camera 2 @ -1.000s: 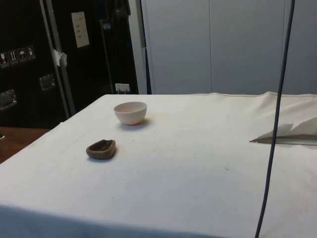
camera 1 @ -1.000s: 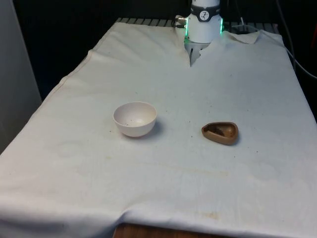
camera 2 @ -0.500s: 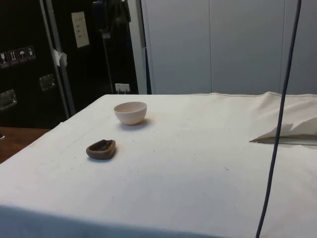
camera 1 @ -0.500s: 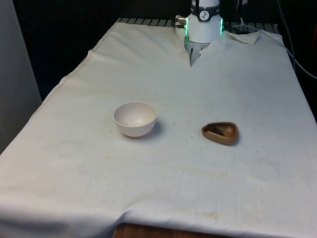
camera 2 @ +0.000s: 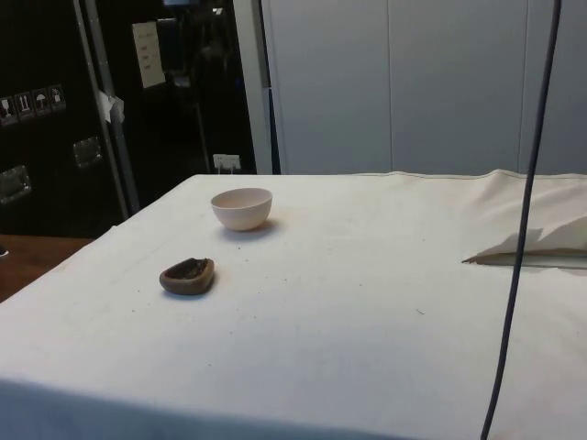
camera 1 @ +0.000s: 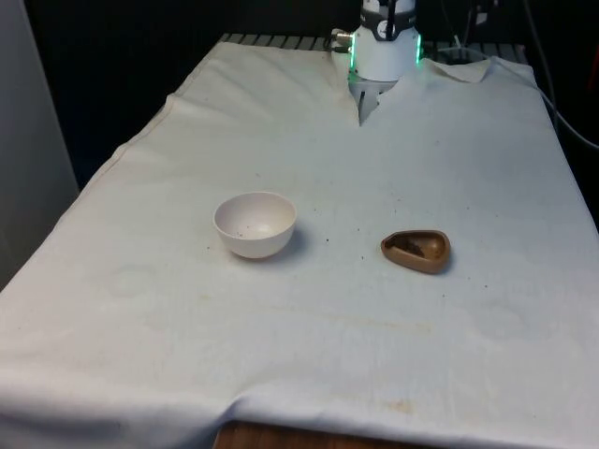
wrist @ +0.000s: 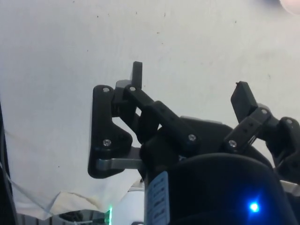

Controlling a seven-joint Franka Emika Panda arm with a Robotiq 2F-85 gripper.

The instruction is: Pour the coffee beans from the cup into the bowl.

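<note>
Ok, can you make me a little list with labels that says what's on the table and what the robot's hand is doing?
bowl: white bowl, upright on the white cloth, toward the front view's left
cup: small brown cup, dark coffee beans inside, toward the front view's right
gap: cup and bowl stand apart, not touching
gripper: gripper open, holding nothing, above bare cloth
pouring: not started

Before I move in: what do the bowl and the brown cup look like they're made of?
The bowl looks like glazed ceramic or hard plastic: smooth, off-white, even rim, a few dark specks inside. The brown cup looks like wood or brown-glazed clay: low, rounded, slightly pointed at one end, dull sheen, with dark coffee beans inside. The look alone doesn't settle either one.
</note>
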